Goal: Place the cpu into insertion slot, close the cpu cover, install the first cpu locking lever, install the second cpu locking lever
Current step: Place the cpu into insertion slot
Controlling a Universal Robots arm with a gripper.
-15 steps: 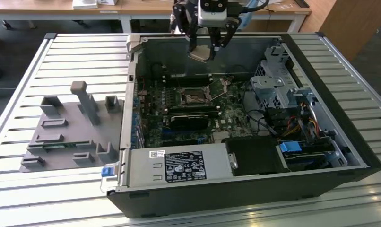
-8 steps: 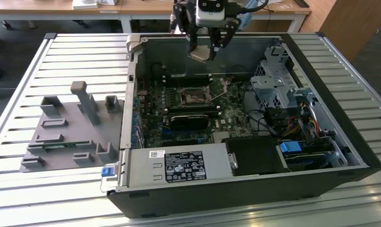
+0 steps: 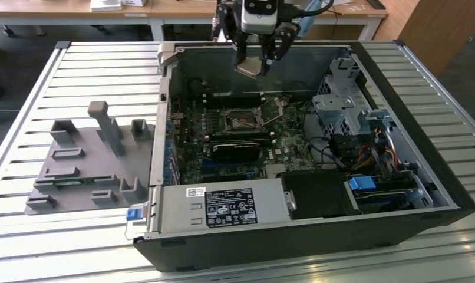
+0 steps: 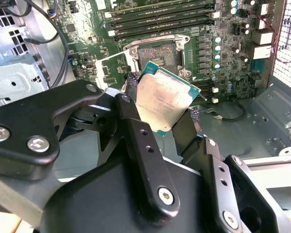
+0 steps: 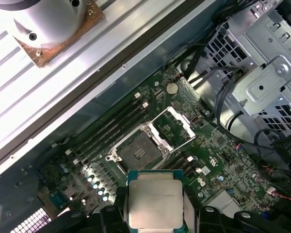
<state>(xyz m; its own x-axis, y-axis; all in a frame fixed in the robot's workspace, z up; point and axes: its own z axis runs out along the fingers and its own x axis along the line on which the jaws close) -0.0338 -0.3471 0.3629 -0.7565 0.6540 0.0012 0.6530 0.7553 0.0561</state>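
Note:
My gripper hangs over the back of the open computer case, shut on the cpu, a small square chip with a silvery top. Both wrist views show the cpu pinched at its edges between the black fingers, tilted and well above the motherboard. The empty insertion slot lies below it on the green board. The cpu cover is flipped open beside the slot, and thin levers stand raised next to it.
The slot is flanked by memory slots, a long black card and a metal drive cage with cables. A power supply fills the case's near end. A grey fixture plate lies on the slatted table on the exterior view's left.

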